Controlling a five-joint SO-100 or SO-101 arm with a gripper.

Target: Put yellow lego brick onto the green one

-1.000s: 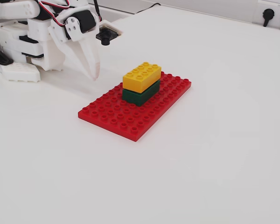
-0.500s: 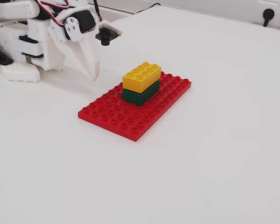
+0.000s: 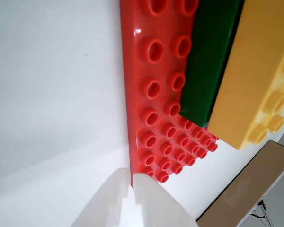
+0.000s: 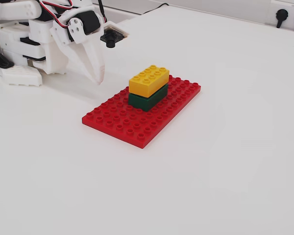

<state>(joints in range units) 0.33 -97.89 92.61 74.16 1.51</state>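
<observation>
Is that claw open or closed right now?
Closed and empty: the claw has its two white tips together, with nothing between them, off the red baseplate.

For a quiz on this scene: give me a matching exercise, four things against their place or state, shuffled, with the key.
Things:
1. yellow lego brick
2. green brick
3. red baseplate
4. gripper

States:
A. flat on the white table
B. shut and empty, beside the plate
C. top of the stack
D. sandwiched between brick and plate

Pairs: 1-C, 2-D, 3-A, 4-B
</observation>
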